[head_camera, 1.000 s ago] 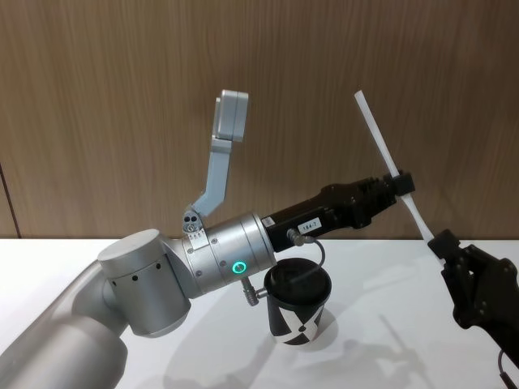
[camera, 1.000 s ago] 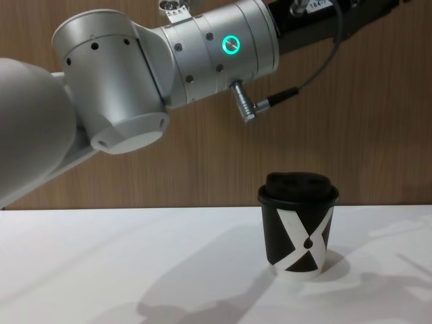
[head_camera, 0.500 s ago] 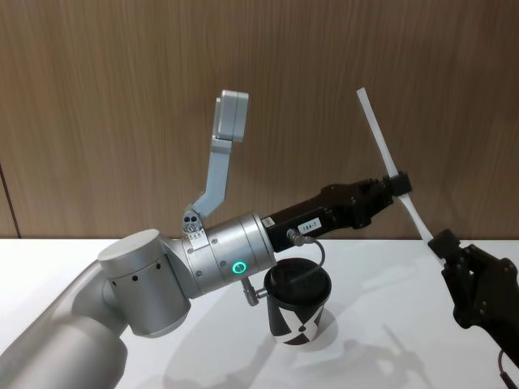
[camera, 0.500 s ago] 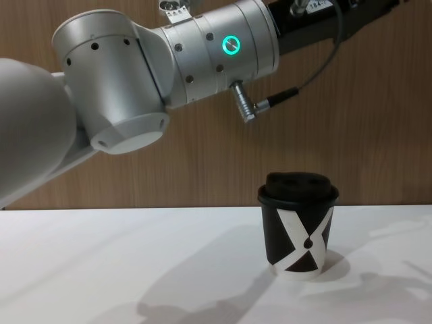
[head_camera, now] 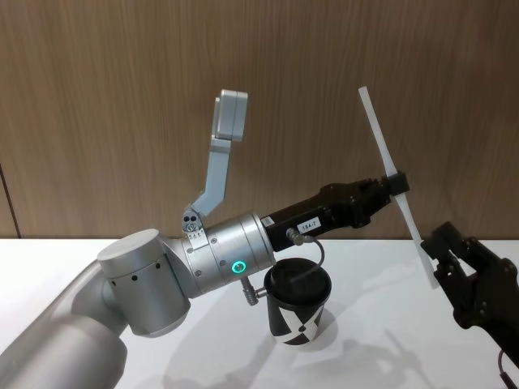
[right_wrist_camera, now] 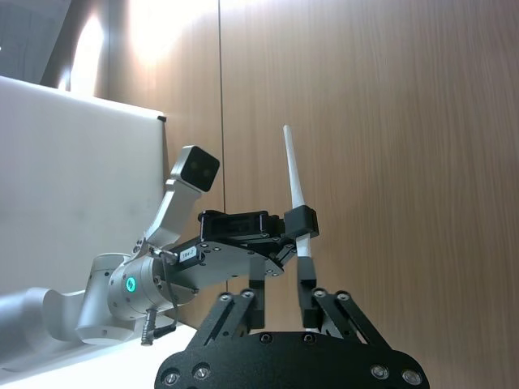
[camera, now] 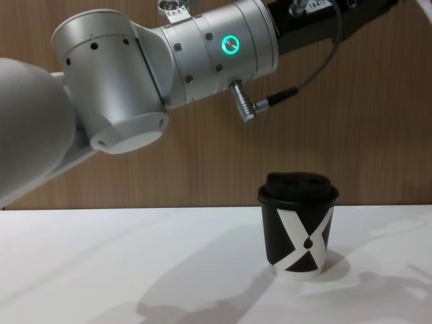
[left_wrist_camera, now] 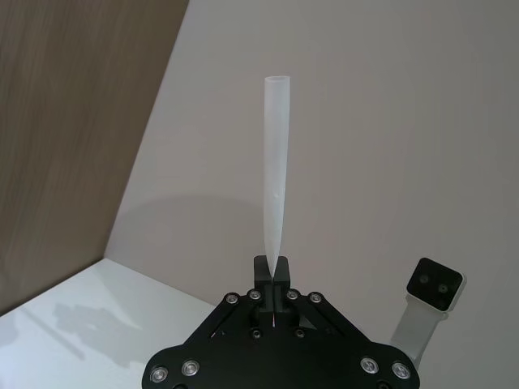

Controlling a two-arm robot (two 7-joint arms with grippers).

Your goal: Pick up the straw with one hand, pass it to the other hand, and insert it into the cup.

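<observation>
Wood-panelled wall (head_camera: 122,97) behind, white worktop (camera: 101,270) below, and the straw (head_camera: 379,138) is up in the air, well clear of the surface. The left gripper (head_camera: 395,185), out on its silver wrist with the green ring, has its jaws pinched tight on the straw at about mid-length. The left wrist view shows the fingertips meeting on the tube, which runs straight away from them.

Down at the lower right, the right gripper (head_camera: 444,255) sits by the straw's bottom end with its jaws spread. In the right wrist view the tube runs down just beside one finger (right_wrist_camera: 306,292), and nothing is clamped. My read is that the pass is done and the left gripper alone carries the load.

The mid-length grip makes sense. It leaves a long free lower half to go down into the cup.

The straw's long axis is a steep diagonal. The top end leans up toward the robot's left, and the lower end points down toward its right.

The cup (camera: 299,229) stands upright on the worktop, lid on, under the left forearm. It is left of the straw's lower tip and well apart from it. That tip isn't aimed at the lid, so I'd expect the straw to need swinging nearer upright and carrying across. I can't make out the lid's opening.
</observation>
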